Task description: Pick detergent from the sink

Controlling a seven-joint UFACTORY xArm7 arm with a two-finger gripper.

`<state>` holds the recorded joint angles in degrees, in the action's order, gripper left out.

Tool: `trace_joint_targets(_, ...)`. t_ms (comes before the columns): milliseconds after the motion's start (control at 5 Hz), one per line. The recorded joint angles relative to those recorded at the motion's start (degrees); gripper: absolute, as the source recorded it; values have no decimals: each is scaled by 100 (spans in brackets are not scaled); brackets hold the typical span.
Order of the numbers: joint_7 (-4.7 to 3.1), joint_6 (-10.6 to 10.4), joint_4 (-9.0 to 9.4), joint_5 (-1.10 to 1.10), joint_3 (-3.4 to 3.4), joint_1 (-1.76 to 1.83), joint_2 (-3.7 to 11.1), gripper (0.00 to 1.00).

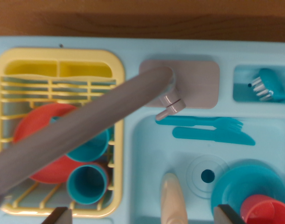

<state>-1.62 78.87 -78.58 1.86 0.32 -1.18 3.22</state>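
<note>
The detergent [174, 199] is a cream-coloured bottle lying in the light blue sink [147, 140], at the bottom middle of the wrist view, with its lower part cut off by the frame edge. My gripper [146, 216] is open above it. Only the dark fingertips show at the bottom edge, one [62, 215] over the dish rack and the other [229, 214] over the plate. The bottle lies between them, closer to the fingertip on the wrist view's right. Nothing is held.
A grey faucet spout [81, 130] sweeps from its base [193, 84] across the yellow dish rack [115, 93], which holds a red plate [39, 126] and teal cups [87, 183]. In the sink lie a teal fork [203, 122], knife [212, 136], drain [207, 176], and teal plate [247, 179] with red cup [266, 210]. A brush [266, 88] sits at the top right.
</note>
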Motion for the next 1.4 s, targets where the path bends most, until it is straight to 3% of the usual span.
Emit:
trace_joint_targets(200, -84, -225, 247, 3, -26, -17, 31, 0)
trace_joint_targets(400, -84, -225, 247, 3, -26, -17, 31, 0)
trace_joint_targets(600, -174, -470, 515, 5, -53, -34, 64, 0)
trace_joint_targets(800, -174, -470, 515, 5, -53, -34, 64, 0)
trace_joint_targets(1000, -261, -705, 772, 8, -80, -52, 97, 0)
trace_joint_targets(1200, -261, -705, 772, 8, -80, -52, 97, 0)
trace_joint_targets(1400, -354, -955, 1046, 11, -109, -70, 131, 0)
